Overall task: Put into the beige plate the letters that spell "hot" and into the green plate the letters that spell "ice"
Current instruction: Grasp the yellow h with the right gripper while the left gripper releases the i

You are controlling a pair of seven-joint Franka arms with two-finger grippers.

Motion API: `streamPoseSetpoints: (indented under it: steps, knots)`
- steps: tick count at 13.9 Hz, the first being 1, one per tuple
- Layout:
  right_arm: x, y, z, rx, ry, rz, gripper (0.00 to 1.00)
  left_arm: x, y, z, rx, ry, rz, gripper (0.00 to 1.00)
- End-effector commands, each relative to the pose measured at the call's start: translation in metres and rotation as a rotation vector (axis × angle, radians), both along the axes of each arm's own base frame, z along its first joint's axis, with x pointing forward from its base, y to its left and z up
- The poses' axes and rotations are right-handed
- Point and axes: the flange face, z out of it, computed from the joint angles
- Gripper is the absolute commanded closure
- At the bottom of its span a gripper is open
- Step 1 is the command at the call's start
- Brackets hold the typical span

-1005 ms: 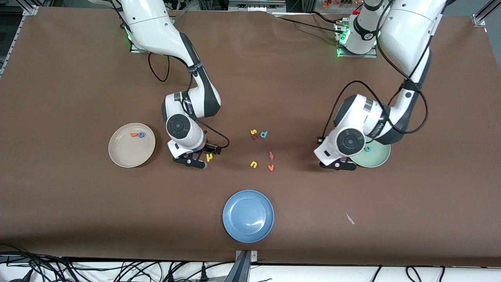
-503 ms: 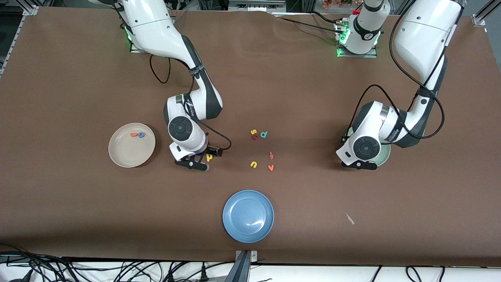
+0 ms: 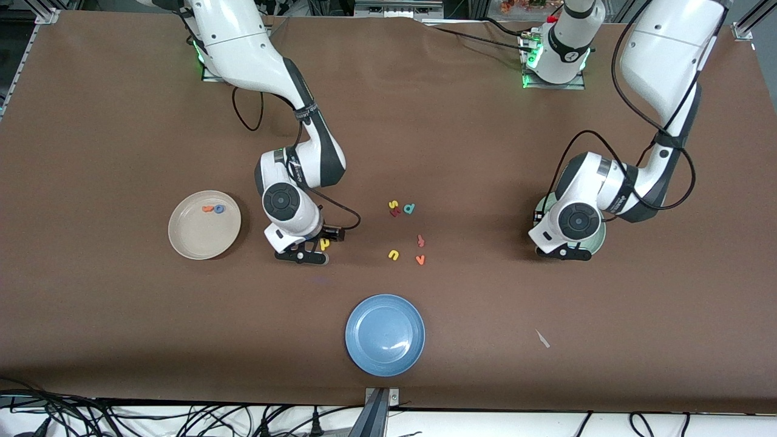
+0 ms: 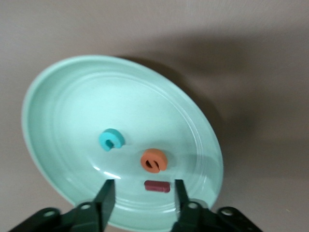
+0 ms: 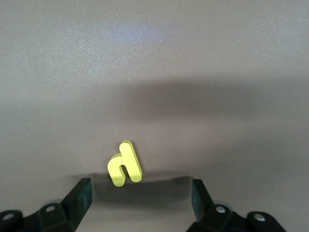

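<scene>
With fingers spread over the green plate (image 4: 58, 96), left gripper (image 4: 144, 199) empty; i (image 4: 157, 186), c (image 4: 111, 139), e (image 4: 154, 160) lying in plate. Right gripper (image 5: 140, 195) spread wide astride h (image 5: 124, 165), not pinching. T (image 3: 208, 209), o (image 3: 219, 209) in beige plate (image 3: 194, 240).

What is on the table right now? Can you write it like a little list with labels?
green plate: holds teal c, orange e, maroon i
left hand: open, over the green plate, holding nothing
beige plate: holds blue o and orange t
yellow h: on the table, not in a plate
right hand: open, low around the yellow h
blue plate: nearest the front camera
</scene>
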Motion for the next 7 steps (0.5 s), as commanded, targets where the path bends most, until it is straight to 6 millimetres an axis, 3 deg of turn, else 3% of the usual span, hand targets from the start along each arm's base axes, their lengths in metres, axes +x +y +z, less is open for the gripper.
streamPoseSetpoints:
  steps: [1, 5, 7]
  knots:
    - [0.006, 0.004, -0.005, 0.026, 0.01, 0.019, 0.13, 0.006, -0.022, 0.086, -0.005, -0.073, -0.025, 0.0]
    - [0.01, 0.01, -0.006, 0.03, 0.002, 0.04, 0.45, 0.028, -0.044, 0.211, -0.103, -0.191, 0.039, 0.0]
    - [0.01, 0.012, -0.007, 0.03, 0.001, 0.043, 0.53, 0.033, -0.046, 0.271, -0.138, -0.214, 0.002, 0.0]
